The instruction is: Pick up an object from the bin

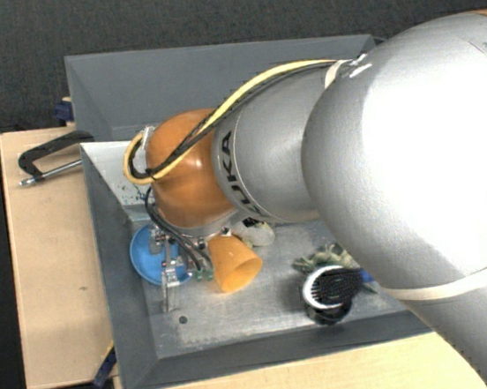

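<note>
My gripper (pixel 180 265) hangs low in the left part of the bin, below the arm's orange cover. It is over the right edge of a round blue disc-like thing (pixel 145 253) that lies near the bin's left wall. An orange cup (pixel 234 262) lies on its side just to the right of the gripper, close to touching it. A small white thing (pixel 254 230) peeks out from under the arm, behind the cup.
A black and white round brush (pixel 328 293) lies at the front right, with a greenish mottled thing (pixel 322 260) just behind it. A white sheet (pixel 111 167) leans in the back left corner. The arm hides the bin's middle and right.
</note>
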You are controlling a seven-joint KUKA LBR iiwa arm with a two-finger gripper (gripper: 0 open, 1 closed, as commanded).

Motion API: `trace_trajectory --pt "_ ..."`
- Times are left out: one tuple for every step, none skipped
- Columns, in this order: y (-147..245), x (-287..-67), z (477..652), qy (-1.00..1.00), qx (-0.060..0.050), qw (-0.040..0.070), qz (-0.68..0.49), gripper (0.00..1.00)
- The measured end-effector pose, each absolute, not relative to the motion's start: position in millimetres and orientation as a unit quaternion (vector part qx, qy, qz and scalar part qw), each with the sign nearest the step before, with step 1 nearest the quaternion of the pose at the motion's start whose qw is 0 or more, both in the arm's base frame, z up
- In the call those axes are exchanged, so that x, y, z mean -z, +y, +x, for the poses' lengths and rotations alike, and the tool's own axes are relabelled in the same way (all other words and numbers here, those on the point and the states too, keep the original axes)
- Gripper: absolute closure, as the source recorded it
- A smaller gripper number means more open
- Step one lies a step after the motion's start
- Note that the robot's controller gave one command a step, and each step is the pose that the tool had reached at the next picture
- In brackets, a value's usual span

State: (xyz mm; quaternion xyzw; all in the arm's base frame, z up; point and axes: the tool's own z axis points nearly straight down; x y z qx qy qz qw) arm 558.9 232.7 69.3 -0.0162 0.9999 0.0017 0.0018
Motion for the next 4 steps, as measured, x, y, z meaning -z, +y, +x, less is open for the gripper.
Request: trace_trajectory --pt "232.8 -70.4 560.2 1.0 -0.002 0.002 -0.015 0.0" --pt "232.7 -70.6 560.3 1.0 -0.002 0.002 -0.015 1.0" --pt "233.4 -114.6 562.8 1.0 -0.003 0.005 -0.014 1.0" --pt "234.0 -152.3 565.2 1.0 -0.003 0.005 -0.013 1.0"
